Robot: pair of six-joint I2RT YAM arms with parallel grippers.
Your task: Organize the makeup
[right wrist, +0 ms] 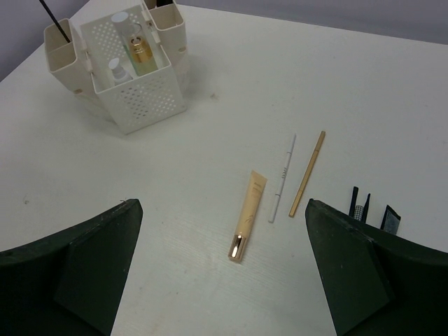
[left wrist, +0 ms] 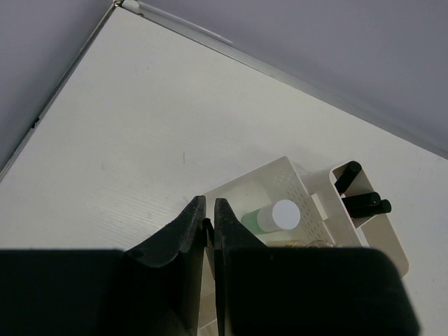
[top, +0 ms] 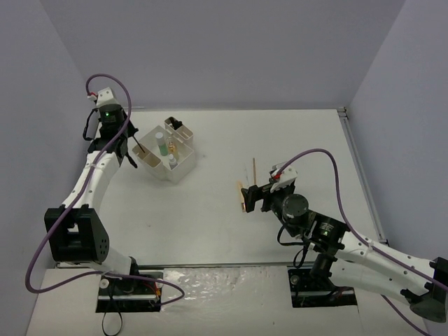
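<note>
Right wrist, not left: tan tube (right wrist: pixel 248 213), white stick (right wrist: pixel 282 178) and gold stick (right wrist: pixel 308 173) flat on counter (right wrist: pixel 210 126), well apart from box (right wrist: pixel 143 105). Left wrist, not right: left gripper (left wrist: pixel 208 210) clenched on thin black stick over box, green bottle (left wrist: pixel 276 215) inside. Right gripper (right wrist: pixel 222 208) released.

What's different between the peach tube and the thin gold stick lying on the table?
The peach tube is broad and tapers flat at one end; the gold stick is thin and even. The tube has a shiny cap; the stick shows none. Both lie flat on the table, roughly parallel, a white stick between them.
</note>
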